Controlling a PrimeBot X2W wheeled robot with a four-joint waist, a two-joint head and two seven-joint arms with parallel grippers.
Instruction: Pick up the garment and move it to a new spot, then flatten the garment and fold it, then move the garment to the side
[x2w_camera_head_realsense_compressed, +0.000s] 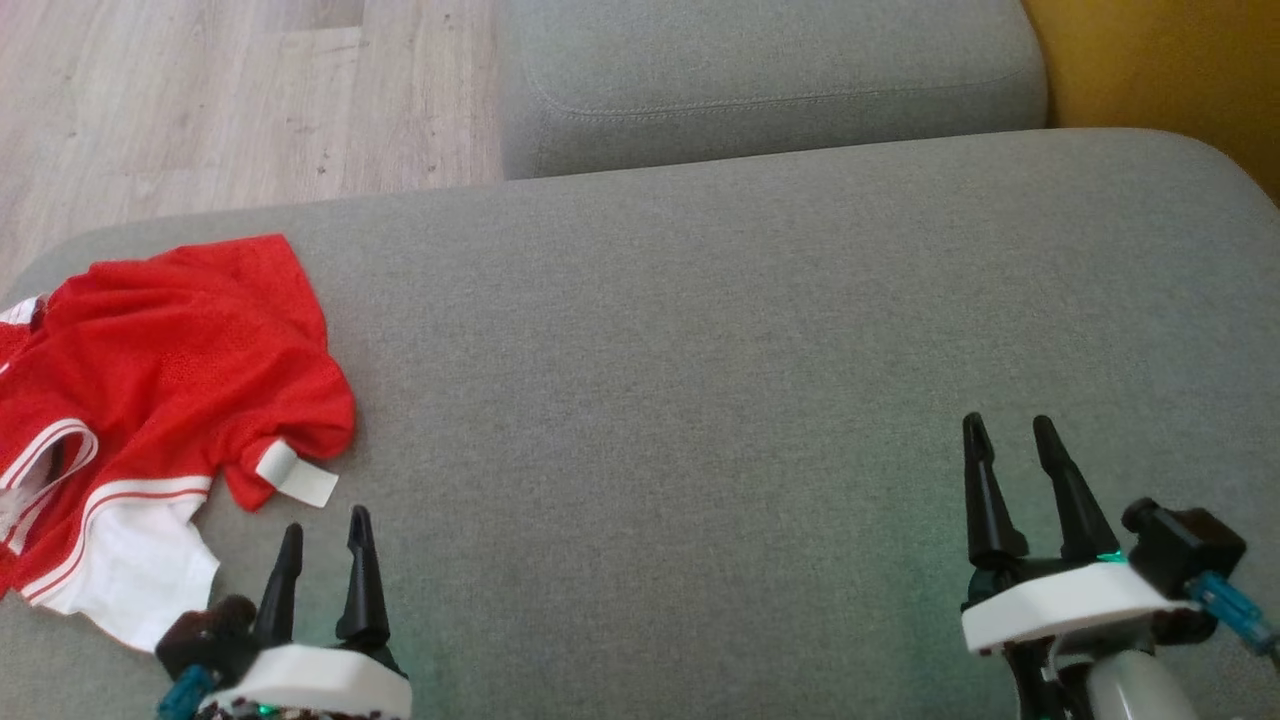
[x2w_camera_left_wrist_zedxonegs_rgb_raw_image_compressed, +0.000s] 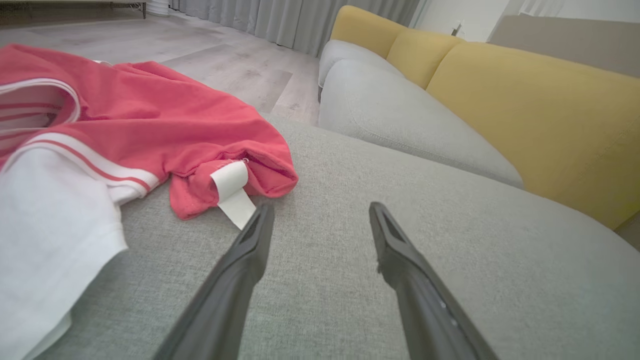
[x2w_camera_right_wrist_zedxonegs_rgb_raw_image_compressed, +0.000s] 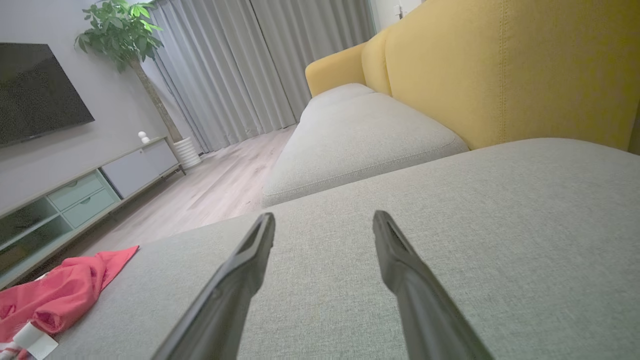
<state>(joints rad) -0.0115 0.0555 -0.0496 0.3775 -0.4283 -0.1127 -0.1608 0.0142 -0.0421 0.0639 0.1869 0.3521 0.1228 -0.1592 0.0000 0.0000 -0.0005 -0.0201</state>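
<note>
Nearest, the left gripper and right gripper are held released and empty over the sofa. The garment is seen crumpled at the sofa's left edge, just beside the left gripper. Floor is seen beyond.

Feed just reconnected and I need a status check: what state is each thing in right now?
Garment: crumpled, unfolded, not held, lying at the left end of the sofa seat.
Left hand: open, empty, close beside the garment.
Right hand: open, empty, over bare sofa seat.
</note>
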